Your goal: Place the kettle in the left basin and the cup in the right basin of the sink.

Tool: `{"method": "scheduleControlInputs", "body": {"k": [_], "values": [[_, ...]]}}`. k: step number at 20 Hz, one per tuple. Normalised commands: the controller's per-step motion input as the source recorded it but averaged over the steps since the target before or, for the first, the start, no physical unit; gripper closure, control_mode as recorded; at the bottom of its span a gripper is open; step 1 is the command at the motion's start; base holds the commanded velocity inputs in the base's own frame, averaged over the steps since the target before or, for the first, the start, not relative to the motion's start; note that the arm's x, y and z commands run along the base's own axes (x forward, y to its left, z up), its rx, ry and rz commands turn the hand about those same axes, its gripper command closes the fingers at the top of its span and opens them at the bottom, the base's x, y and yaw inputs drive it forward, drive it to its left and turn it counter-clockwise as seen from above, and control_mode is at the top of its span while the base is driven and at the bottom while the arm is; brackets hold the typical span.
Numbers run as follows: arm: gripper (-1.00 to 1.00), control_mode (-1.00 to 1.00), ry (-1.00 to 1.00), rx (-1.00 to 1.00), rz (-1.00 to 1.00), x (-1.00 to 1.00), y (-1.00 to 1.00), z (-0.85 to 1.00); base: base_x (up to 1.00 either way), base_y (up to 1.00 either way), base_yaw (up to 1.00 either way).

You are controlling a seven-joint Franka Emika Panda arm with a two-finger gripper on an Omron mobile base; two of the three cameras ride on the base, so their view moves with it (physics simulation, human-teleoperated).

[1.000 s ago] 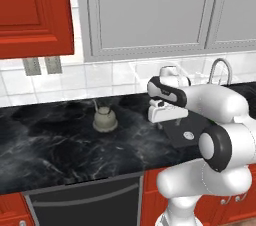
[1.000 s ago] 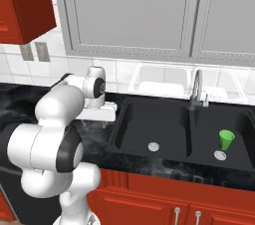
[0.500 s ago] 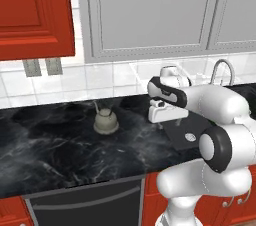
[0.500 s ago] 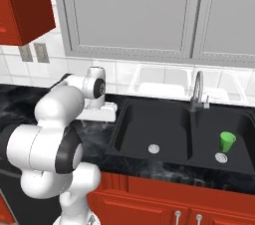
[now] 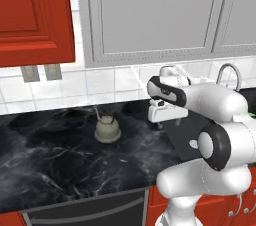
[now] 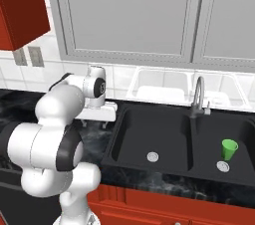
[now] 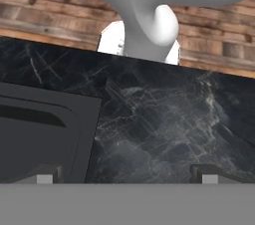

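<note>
While the gripper [image 7: 124, 178] gapes empty, black marble counter [image 5: 50, 160], white tile wall [image 5: 100, 82], grey cabinets [image 6: 124, 15]

counter [image 5: 55, 160]: we see glossy black marble with white veins
sink [image 6: 164, 142]: matt black to our eye, with silver metal drains
faucet [image 6: 198, 94]: polished chrome
kettle [image 5: 107, 128]: dull beige-grey, smooth
cup [image 6: 229, 149]: bright green, smooth like plastic
backsplash [image 5: 100, 87]: we note glossy white tile
floor [image 7: 60, 7]: wood planks
</note>
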Motion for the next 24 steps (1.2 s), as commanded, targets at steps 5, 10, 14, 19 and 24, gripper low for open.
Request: {"method": "scheduleControlInputs", "body": {"k": [5,10,14,19,24], "values": [[-1.0,1.0,0.0,0.0,0.0,0.0,0.0,0.0,0.2,0.05,0.0],[-1.0,1.0,0.0,0.0,0.0,0.0,0.0,0.0,0.0,0.0,0.0],[-1.0,1.0,0.0,0.0,0.0,0.0,0.0,0.0,0.0,0.0,0.0],[-1.0,-1.0,0.0,0.0,0.0,0.28,0.17,0.0,0.03,0.01,0.0],[-1.0,-1.0,0.0,-0.01,0.08,0.64,0.31,0.05,0.0,0.0,0.0]]}}
